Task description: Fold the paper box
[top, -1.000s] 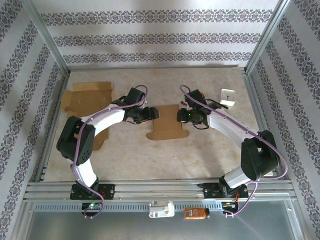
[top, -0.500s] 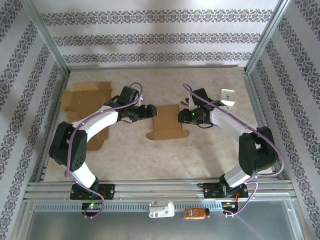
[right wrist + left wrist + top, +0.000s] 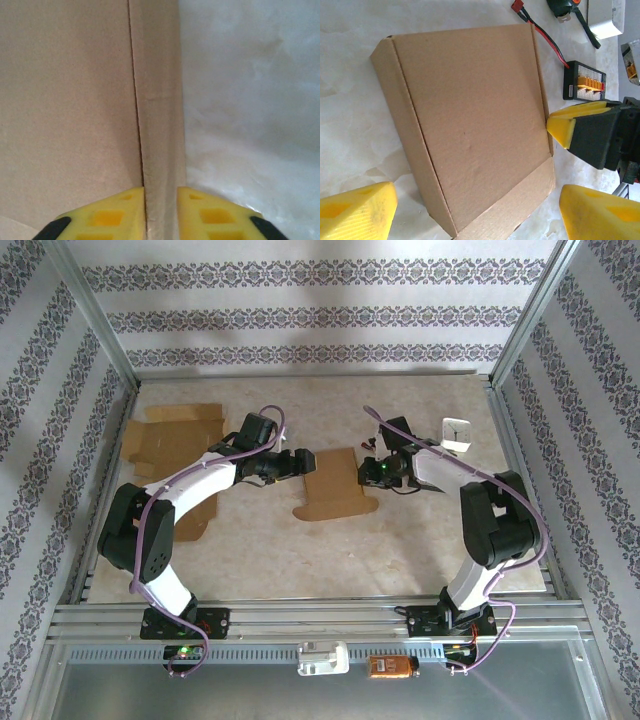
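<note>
Pinching the side flap of the flat brown cardboard box blank (image 3: 335, 485) in the middle of the pale counter (image 3: 300, 550), the right gripper (image 3: 161, 200) has its jaws clamped narrow. The left gripper (image 3: 303, 462) gapes wide alongside. Risk: unpinned, the sheet slides instead of creasing.

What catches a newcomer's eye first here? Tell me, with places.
The flat brown cardboard box mid-table, flanked by both grippers: the left gripper wide open at its left edge, the right gripper with fingertips close together astride its right flap. A second cardboard sheet lies far left.
</note>
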